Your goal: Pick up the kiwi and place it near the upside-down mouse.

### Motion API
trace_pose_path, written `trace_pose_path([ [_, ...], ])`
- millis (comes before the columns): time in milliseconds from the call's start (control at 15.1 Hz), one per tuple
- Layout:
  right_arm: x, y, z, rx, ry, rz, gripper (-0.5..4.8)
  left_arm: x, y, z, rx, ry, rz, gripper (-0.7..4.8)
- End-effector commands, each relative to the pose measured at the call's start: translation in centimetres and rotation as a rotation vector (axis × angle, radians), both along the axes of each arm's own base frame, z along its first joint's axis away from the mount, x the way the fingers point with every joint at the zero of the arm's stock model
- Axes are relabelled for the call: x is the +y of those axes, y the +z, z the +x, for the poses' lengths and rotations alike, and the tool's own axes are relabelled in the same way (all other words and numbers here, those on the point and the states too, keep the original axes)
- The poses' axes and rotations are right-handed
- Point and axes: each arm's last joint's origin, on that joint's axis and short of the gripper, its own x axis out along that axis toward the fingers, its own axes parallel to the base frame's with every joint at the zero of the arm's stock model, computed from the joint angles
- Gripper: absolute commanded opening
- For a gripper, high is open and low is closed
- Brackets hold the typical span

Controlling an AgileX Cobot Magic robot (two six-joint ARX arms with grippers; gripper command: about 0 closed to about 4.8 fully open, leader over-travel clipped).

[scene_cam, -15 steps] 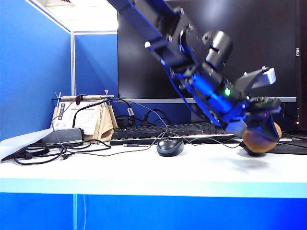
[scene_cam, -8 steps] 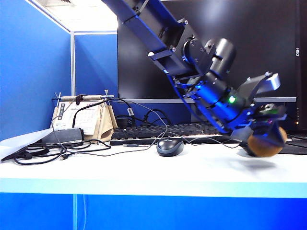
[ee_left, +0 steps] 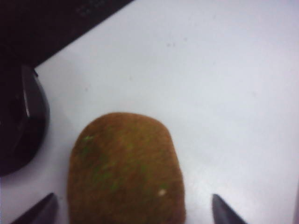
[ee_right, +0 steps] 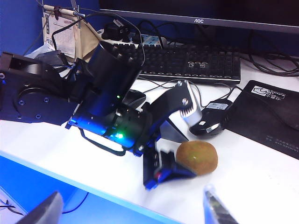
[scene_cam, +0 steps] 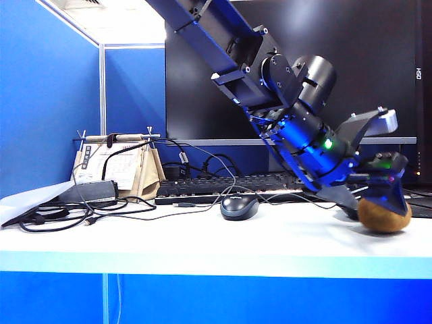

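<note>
The brown fuzzy kiwi (scene_cam: 383,216) (ee_right: 197,156) lies on the white table (scene_cam: 202,236) at the right. My left gripper (ee_left: 133,207) (scene_cam: 385,169) (ee_right: 187,144) reaches across and straddles it, open, with a gap between each dark fingertip (ee_left: 42,210) and the fruit (ee_left: 126,168). The upside-down mouse (ee_right: 210,123) (ee_left: 23,126), glossy black with a pale label, sits just beside and behind the kiwi. The exterior view shows only a sliver of this mouse (scene_cam: 347,210). My right gripper (ee_right: 131,210) hangs open over the table's front edge, holding nothing.
A smooth dark-grey mouse (scene_cam: 239,206) (ee_right: 133,98) sits mid-table in front of the black keyboard (scene_cam: 229,183) (ee_right: 187,60). A black mouse pad (ee_right: 271,107) lies at the right. Cables and a paper stand (scene_cam: 115,165) crowd the left. A monitor (scene_cam: 202,67) stands behind.
The left gripper carried the kiwi down and to the right, set it on the table and opened its jaws. The right arm has risen slightly.
</note>
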Motion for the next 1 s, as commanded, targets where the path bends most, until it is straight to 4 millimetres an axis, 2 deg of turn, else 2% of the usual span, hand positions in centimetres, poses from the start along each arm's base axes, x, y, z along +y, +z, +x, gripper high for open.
trace_pose_path([
  [66,0.0,0.3,0.0,-0.019,0.002,0.008,3.87,0.2,0.6,0.1,-0.035,0.046,0.021,4.79],
  [266,0.0,0.7,0.1,-0.060,-0.001,0.027,3.87,2.7,5.0,1.2,-0.051,0.116,0.019,4.79],
  [398,0.0,1.3,0.1,-0.115,-0.001,0.056,3.87,5.2,9.7,1.7,-0.060,0.168,-0.036,4.79],
  [465,-0.1,1.6,-0.2,-0.155,-0.009,0.076,3.87,8.1,13.8,1.6,-0.058,0.232,-0.052,4.79],
  [531,-0.4,1.8,-0.5,-0.183,-0.043,0.086,3.87,10.4,16.0,1.4,-0.063,0.301,-0.016,4.10],
  [597,-0.8,1.9,-1.0,-0.215,-0.096,0.096,3.85,13.5,18.2,1.2,-0.040,0.372,0.032,3.12],
  [664,-1.1,1.9,-1.5,-0.239,-0.113,0.107,3.77,15.3,19.2,0.9,-0.002,0.396,0.049,2.52],
  [730,-1.7,1.9,-2.4,-0.278,-0.144,0.132,3.55,17.7,20.4,-0.2,0.047,0.387,0.049,1.44],
  [797,-1.9,1.9,-2.8,-0.289,-0.159,0.164,3.55,18.7,20.8,-0.9,0.052,0.386,0.041,1.13],
  [863,-2.0,1.6,-2.8,-0.256,-0.193,0.199,3.48,20.4,21.2,-2.5,0.035,0.397,0.017,1.13],
  [996,-1.8,0.9,-2.5,-0.209,-0.198,0.195,3.13,22.0,21.1,-4.8,0.006,0.417,-0.039,1.13],
])
